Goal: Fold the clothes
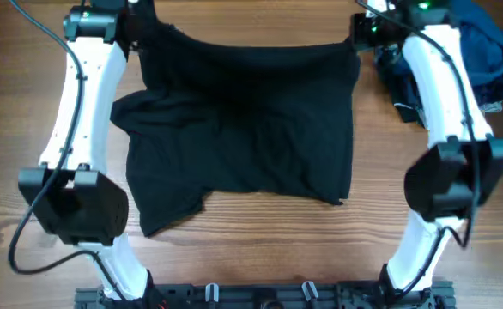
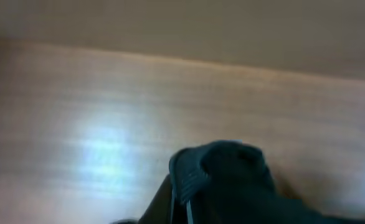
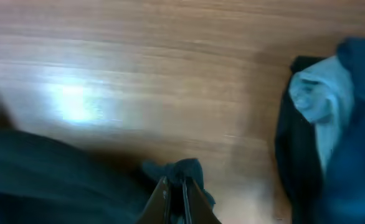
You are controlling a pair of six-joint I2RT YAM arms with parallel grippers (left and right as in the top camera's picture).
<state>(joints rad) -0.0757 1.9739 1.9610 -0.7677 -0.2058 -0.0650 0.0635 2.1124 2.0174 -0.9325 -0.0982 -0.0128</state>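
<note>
**Both grippers holding the shirt's far edge**

A black short-sleeved T-shirt of thin soft fabric [image 1: 243, 129] lies spread out at the centre of the wooden table [image 1: 251, 257]. The left gripper [image 2: 185, 183] and the right gripper [image 3: 175, 186] each have their fingers clamped on one of its far corners. A heap of blue, dark and grey garments [image 1: 483, 51] lies near the right gripper.

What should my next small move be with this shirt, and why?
Probably lower both grippers and lay the far edge down. The left gripper and right gripper are each shut on a far corner of the black T-shirt, whose far edge sags between them and whose near left side lies rumpled.
</note>
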